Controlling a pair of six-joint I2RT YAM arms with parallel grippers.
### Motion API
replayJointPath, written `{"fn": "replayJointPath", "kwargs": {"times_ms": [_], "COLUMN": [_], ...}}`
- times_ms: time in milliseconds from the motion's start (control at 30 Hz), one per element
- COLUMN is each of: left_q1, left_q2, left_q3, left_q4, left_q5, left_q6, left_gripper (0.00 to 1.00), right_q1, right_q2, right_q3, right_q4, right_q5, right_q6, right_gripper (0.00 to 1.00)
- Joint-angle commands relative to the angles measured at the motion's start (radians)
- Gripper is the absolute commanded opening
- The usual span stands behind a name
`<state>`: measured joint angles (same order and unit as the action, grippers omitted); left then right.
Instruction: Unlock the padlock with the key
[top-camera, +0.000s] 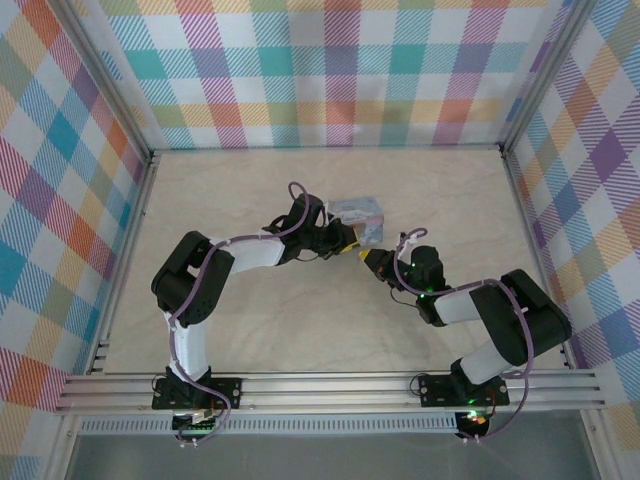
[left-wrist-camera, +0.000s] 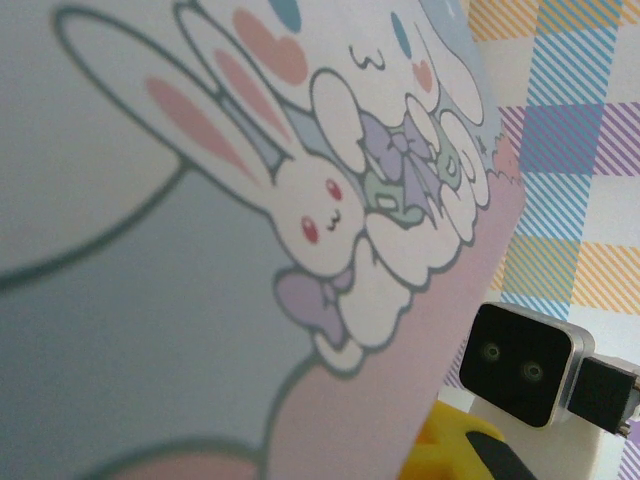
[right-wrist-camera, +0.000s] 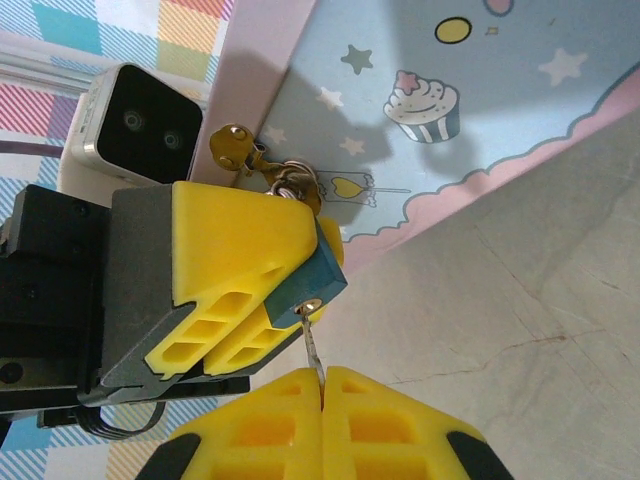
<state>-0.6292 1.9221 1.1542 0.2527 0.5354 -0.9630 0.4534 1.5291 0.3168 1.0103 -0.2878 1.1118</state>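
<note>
Both arms bent inward, wrists meeting mid-table (top-camera: 300, 330), slightly toward far edge, beside pale-blue tin (top-camera: 358, 208).

Left gripper (top-camera: 345, 240) clamps padlock (right-wrist-camera: 318, 272) at tin's brass hasp (right-wrist-camera: 235, 145).

Right gripper (right-wrist-camera: 322, 385) fingers pressed together, pinching key (right-wrist-camera: 313, 350); blade meets padlock's keyhole.

Right wrist view: padlock, key, hasp. Left wrist view: tin's cartoon face, close, blurred.

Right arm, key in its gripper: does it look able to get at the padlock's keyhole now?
Likely yes: the left gripper holds the padlock keyhole-end toward the right gripper, and the key reaches that end, nothing between.
</note>
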Motion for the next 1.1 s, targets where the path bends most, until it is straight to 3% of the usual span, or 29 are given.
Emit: {"fn": "replayJointPath", "kwargs": {"times_ms": [0,467,833,1067], "left_q1": [0.005,0.004,0.002,-0.003], "left_q2": [-0.054,-0.064,-0.071,-0.067], "left_q3": [-0.014,-0.025,-0.045,-0.047], "left_q4": [0.053,0.091,0.163,0.183], "left_q5": [0.026,0.033,0.040,0.047], "left_q6": [-0.013,-0.038,-0.072,-0.078], "left_gripper": [0.10,0.11,0.11,0.11], "right_q1": [0.008,0.008,0.013,0.029], "right_q2": [0.004,0.034,0.192,0.217], "right_q3": [0.021,0.026,0.012,0.018], "right_q4": [0.058,0.115,0.387,0.396], "right_q5": [-0.001,0.033,0.046,0.066], "right_q6": [0.003,0.039,0.183,0.242], "right_gripper": [0.00,0.00,0.00,0.00]}}
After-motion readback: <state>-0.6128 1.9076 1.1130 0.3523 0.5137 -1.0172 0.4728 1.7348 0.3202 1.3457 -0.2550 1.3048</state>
